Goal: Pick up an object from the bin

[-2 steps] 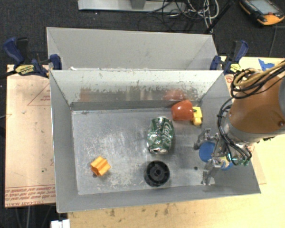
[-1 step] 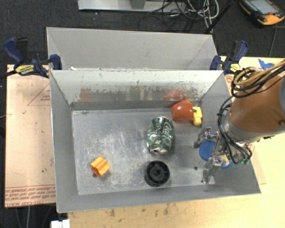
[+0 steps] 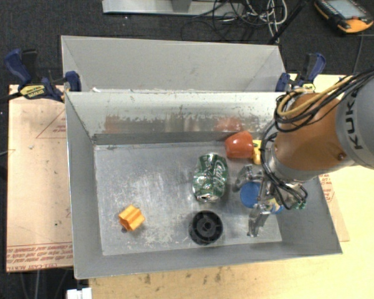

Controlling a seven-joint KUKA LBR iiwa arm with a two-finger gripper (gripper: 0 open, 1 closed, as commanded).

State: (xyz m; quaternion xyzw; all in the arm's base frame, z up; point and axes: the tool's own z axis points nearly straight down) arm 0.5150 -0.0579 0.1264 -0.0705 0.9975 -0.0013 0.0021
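Note:
My gripper [image 3: 257, 217] hangs low over the bin's front right corner, under the arm's orange cover. A blue round thing [image 3: 247, 194] lies right beside it, partly hidden by the gripper's body. To its left lies a crushed green drinks can [image 3: 210, 177], and in front of that a black round disc-like part [image 3: 206, 227]. A red-orange rounded thing [image 3: 239, 144] sits by the back wall, with a small yellow piece [image 3: 257, 149] touching its right side.
A small orange block [image 3: 130, 218] lies alone at the front left of the bin floor. The arm and its cables cover the bin's right side.

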